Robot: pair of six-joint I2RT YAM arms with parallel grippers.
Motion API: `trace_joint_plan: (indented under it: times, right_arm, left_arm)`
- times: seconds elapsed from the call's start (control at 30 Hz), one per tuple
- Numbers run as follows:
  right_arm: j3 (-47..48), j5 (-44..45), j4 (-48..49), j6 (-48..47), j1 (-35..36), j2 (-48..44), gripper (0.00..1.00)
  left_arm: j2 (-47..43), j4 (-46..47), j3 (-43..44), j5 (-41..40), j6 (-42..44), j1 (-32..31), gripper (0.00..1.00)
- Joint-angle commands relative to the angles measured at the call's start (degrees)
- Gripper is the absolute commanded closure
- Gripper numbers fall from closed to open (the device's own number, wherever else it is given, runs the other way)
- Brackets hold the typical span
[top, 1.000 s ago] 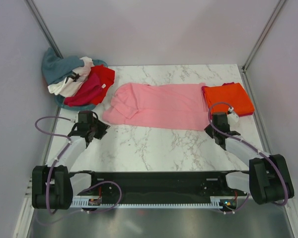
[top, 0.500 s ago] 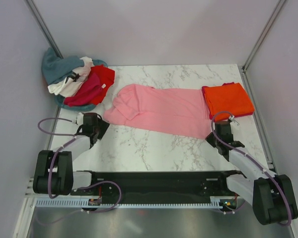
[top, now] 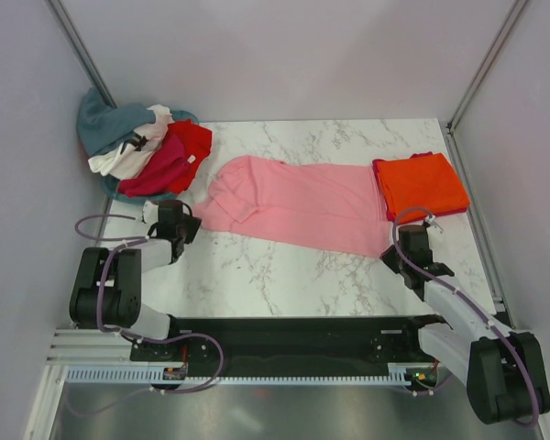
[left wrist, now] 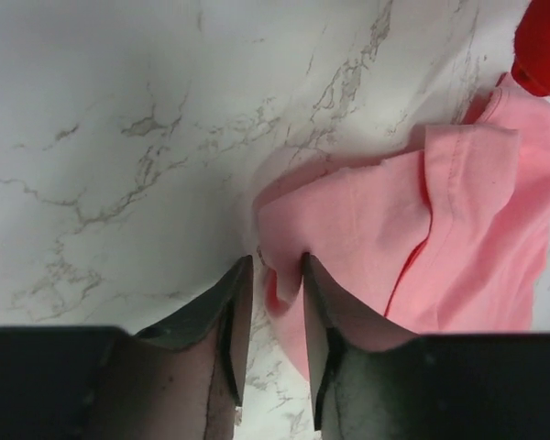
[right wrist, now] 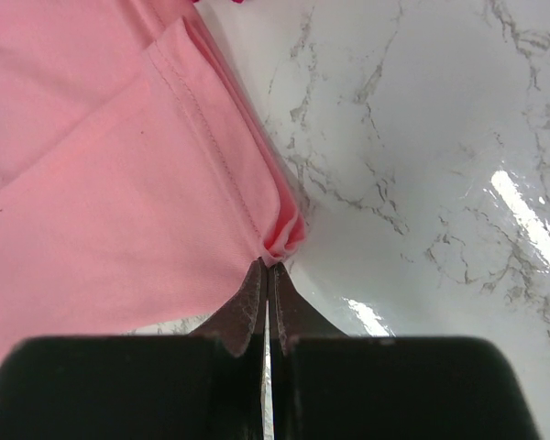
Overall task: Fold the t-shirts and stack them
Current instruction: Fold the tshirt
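A light pink t-shirt (top: 302,206) lies spread lengthwise across the middle of the marble table. My left gripper (top: 191,225) is at its near left corner. In the left wrist view the gripper (left wrist: 275,266) is open, with a fold of the pink t-shirt (left wrist: 394,238) lying between its fingers. My right gripper (top: 391,253) is at the near right corner. The right wrist view shows that gripper (right wrist: 268,268) shut, pinching the bunched hem corner of the pink t-shirt (right wrist: 101,183). A folded orange t-shirt (top: 420,183) lies at the right, on top of a magenta one.
A loose pile of t-shirts (top: 142,147), teal-grey, white, red and magenta, sits in the back left corner against the wall. A red shirt's edge (left wrist: 545,46) shows past the pink cloth. Grey walls close in both sides.
My left gripper has moved up to the pink shirt's near left corner, and its jaws widened, then narrowed. The right gripper, still shut, has drawn the near right corner a little nearer.
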Motion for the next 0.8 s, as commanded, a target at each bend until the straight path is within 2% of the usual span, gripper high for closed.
trace_joint_plan:
  times: [0.0,0.13,0.17,0.23,0.3,0.37,0.5,0.53,0.63,0.7,0.73,0.77]
  right_arm:
    - [-0.13,0.82,-0.79,0.6,-0.36,-1.15,1.0]
    - [0.04,0.99,-1.49,0.6,-0.36,-1.76,1.0]
    - [0.31,1.08,-1.93,0.6,-0.36,-1.94,1.0]
    - [0.57,1.17,-2.28,0.6,-0.36,-2.03,1.0]
    - [0.92,1.61,-2.81,0.52,-0.36,-2.03,1.0]
    - [0.84,1.69,-2.99,0.78,-0.45,-2.11,1.0]
    - [1.27,1.96,-3.51,1.04,-0.54,-2.64,1.0]
    - [1.45,1.87,-3.86,0.96,-0.45,-2.82,1.0]
    - [1.89,1.96,-5.88,0.96,-0.62,-3.96,1.0]
    - [1.54,1.78,-6.94,1.13,-0.62,-4.92,1.0]
    - [1.54,1.7,-7.2,1.31,-0.62,-5.28,1.0]
    - [1.1,1.61,-7.38,1.4,-0.62,-5.71,1.0]
  left_arm:
    - [1.86,3.6,1.55,-4.37,-3.38,0.3,0.66]
    - [3.01,4.84,2.78,-6.3,-3.47,0.3,0.81]
    - [2.75,4.75,3.04,-7.08,-2.25,0.39,0.89]
    - [0.56,2.39,3.48,-8.75,0.55,0.39,0.94]
    - [-2.77,-4.09,3.75,-13.67,0.75,0.39,0.97]
    - [-5.07,-6.49,2.87,-16.39,2.24,0.39,0.98]
    - [-12.44,-14.39,0.06,-17.2,1.9,0.3,0.97]
    - [-14.37,-19.72,-0.73,-17.46,-0.89,0.21,0.96]
    - [-20.97,-26.16,-3.19,-17.2,-2.59,0.21,0.81]
    - [-25.45,-29.69,-3.81,-15.01,-1.81,0.21,0.57]
    - [-26.86,-29.71,-4.07,-15.0,-1.28,0.21,0.57]
    - [-29.75,-30.49,-4.77,-13.35,-1.01,0.21,0.48]
